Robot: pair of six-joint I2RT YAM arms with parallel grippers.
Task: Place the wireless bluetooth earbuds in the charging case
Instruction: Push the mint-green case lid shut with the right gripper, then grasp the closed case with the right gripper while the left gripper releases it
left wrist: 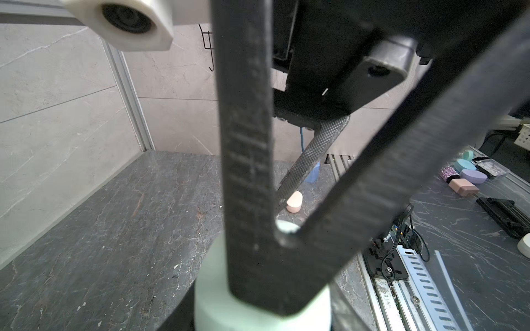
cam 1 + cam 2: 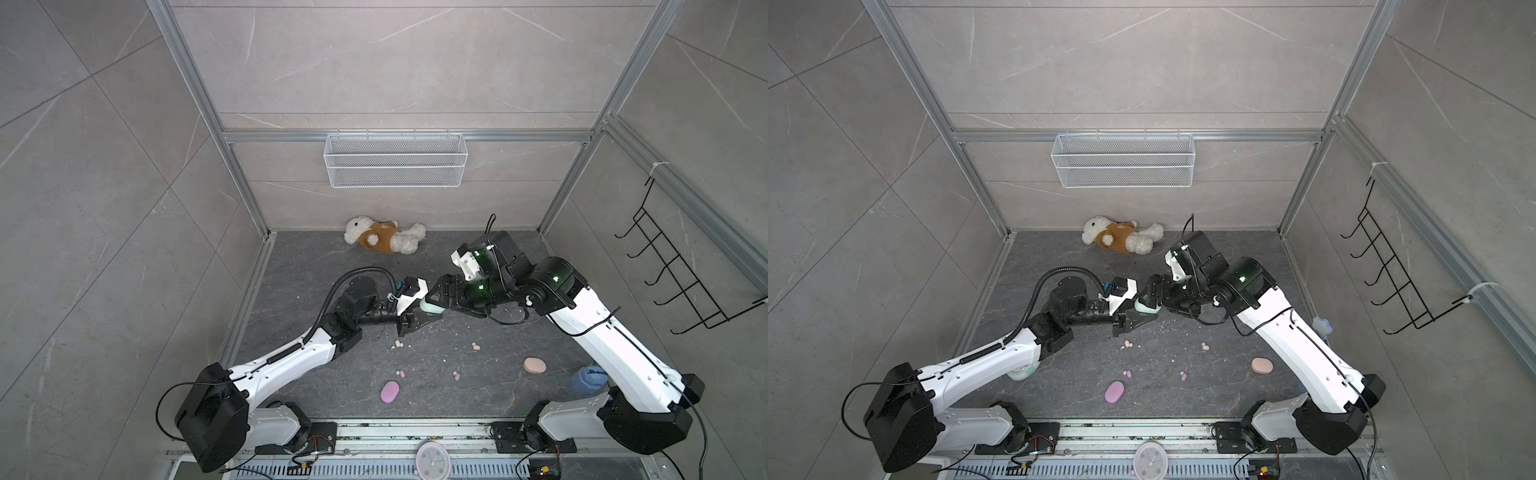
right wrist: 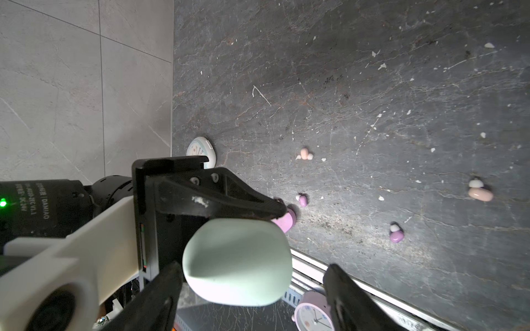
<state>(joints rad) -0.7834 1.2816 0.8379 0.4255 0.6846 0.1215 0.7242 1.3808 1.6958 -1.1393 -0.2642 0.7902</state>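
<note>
A mint green charging case hangs above the middle of the table, and my left gripper is shut on it. In the right wrist view the case sits between the fingers of my right gripper, which stands open with a gap on one side. Earbuds lie loose on the dark table: peach ones and lilac ones. The case's opening is hidden.
A lilac case lies near the front, a peach case at the right. A teddy bear lies at the back under a wire basket. A blue object sits by the right arm, a clock at the front rail.
</note>
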